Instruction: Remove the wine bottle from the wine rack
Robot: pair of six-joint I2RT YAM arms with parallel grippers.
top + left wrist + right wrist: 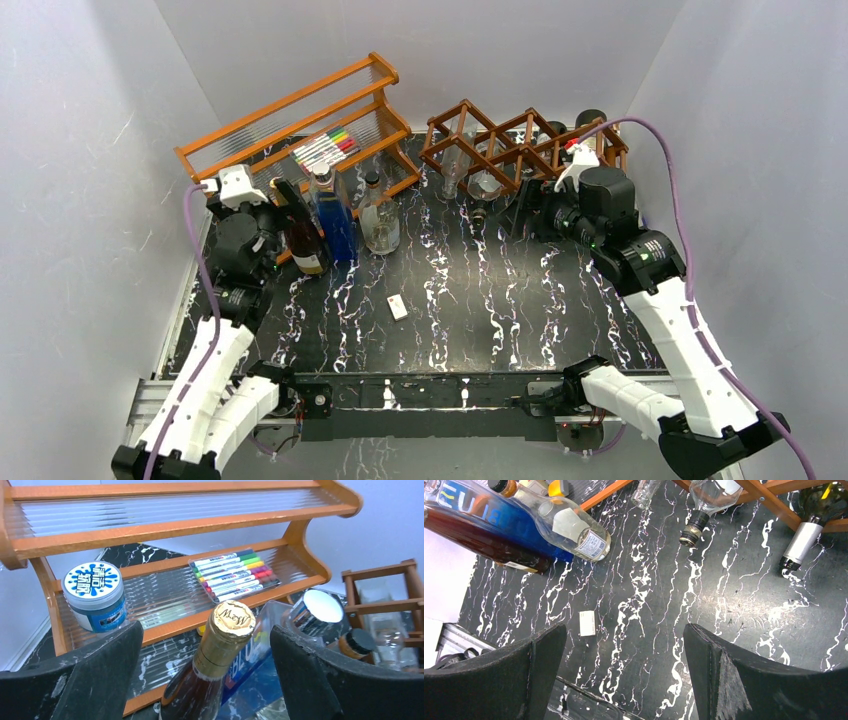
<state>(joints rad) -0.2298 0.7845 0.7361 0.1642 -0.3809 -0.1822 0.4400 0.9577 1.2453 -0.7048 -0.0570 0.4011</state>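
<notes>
Two arms; the right one is nearer. Wine rack point(520, 140) stands far right on the table point(450, 300); wine bottle point(804, 536) lies in a low cell, neck pointing out toward the arms. Right gripper point(624, 645) gapes empty near that neck; left gripper point(205, 635) gapes too, straddling a gold-capped bottle point(231, 620).

A black counter point(450, 300) veined with white is seen across the middle of the top view. An orange tiered shelf point(300, 110) is set on it at the upper left, and the dark wooden wine rack point(500, 135) at the upper right. Three bottles are stood upright just in front of the shelf: a dark brown bottle point(303, 240), a blue bottle point(335, 225) and a clear bottle point(380, 228). A small white block point(398, 307) is laid flat near the centre, well apart from the rest.
</notes>
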